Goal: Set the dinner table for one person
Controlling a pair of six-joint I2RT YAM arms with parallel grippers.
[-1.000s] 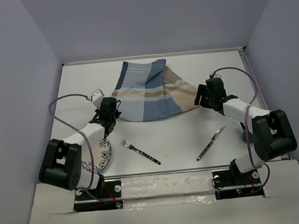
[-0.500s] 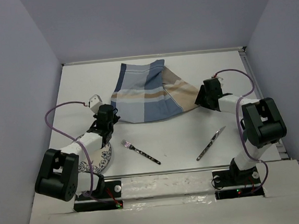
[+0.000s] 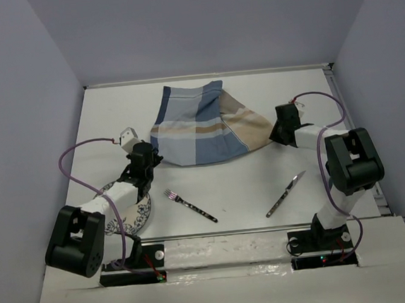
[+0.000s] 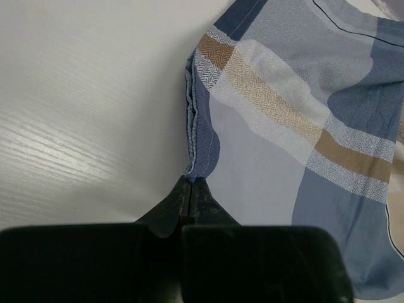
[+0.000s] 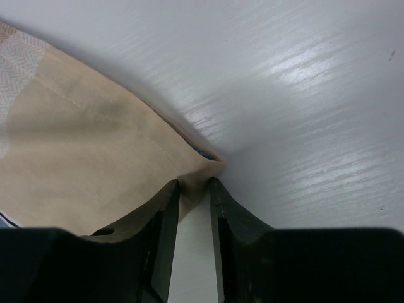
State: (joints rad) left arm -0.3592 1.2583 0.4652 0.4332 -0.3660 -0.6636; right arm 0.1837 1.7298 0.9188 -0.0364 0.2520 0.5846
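Observation:
A blue-and-tan plaid cloth (image 3: pixel 200 127) lies rumpled at the back middle of the dinner table (image 3: pixel 226 178). My left gripper (image 3: pixel 148 156) is at the cloth's near left corner. In the left wrist view this gripper (image 4: pixel 190 178) is shut on the blue hem of the cloth (image 4: pixel 284 126). My right gripper (image 3: pixel 276 132) is at the cloth's right corner. In the right wrist view its jaws (image 5: pixel 194 183) stand a little apart, with the tan corner of the cloth (image 5: pixel 82 151) lying between the tips and bare table (image 5: pixel 303 95) beyond.
A patterned plate (image 3: pixel 141 211) lies at the near left, partly under the left arm. A fork (image 3: pixel 190 204) lies near the front middle and a knife (image 3: pixel 286 194) to its right. Walls close in the table's sides and back.
The right gripper has moved in onto the cloth's right corner and its jaws have narrowed around it. The left arm has shifted slightly, still holding its corner.

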